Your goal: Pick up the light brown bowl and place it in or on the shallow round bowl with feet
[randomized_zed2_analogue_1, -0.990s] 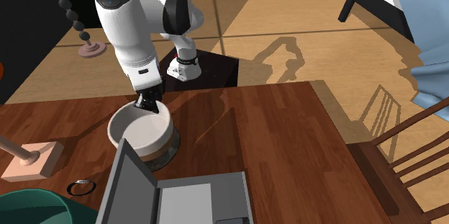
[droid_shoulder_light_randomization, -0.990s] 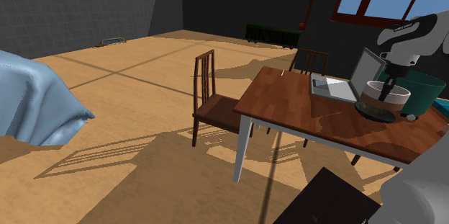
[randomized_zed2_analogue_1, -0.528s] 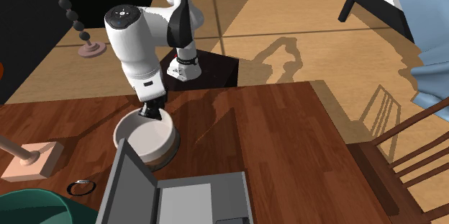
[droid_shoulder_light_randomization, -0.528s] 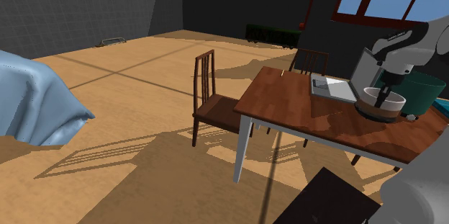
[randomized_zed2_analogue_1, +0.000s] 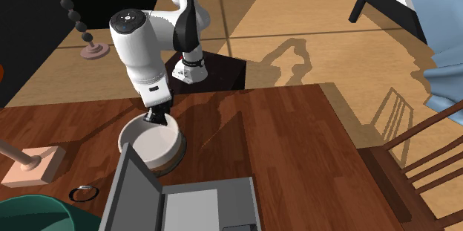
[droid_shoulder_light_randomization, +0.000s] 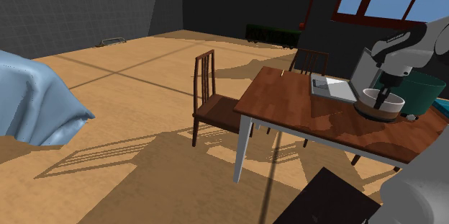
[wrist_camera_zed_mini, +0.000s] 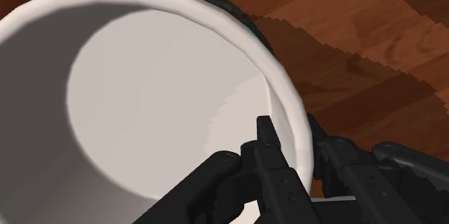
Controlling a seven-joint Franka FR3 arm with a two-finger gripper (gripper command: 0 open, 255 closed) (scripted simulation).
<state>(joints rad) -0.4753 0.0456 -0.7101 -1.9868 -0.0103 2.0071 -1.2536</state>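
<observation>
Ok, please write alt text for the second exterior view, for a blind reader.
The black gripper of a white arm clasps the rim of a pale bowl that rests on a dark shallow bowl on a brown wooden table. An open grey laptop stands beside it.

White tubular arm [randomized_zed2_analogue_1: 139, 50], dark joints, black gripper [randomized_zed2_analogue_1: 156, 116] (two-fingered)

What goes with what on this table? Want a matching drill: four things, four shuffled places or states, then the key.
Things
1. pale bowl
2. laptop
3. gripper
4. small ring

Places or states
A. screen open
B. lies flat beside the teal tub
C. clasps a rim, one finger inside, one outside
D. sits in the dark shallow bowl

Pairs: 1-D, 2-A, 3-C, 4-B
</observation>
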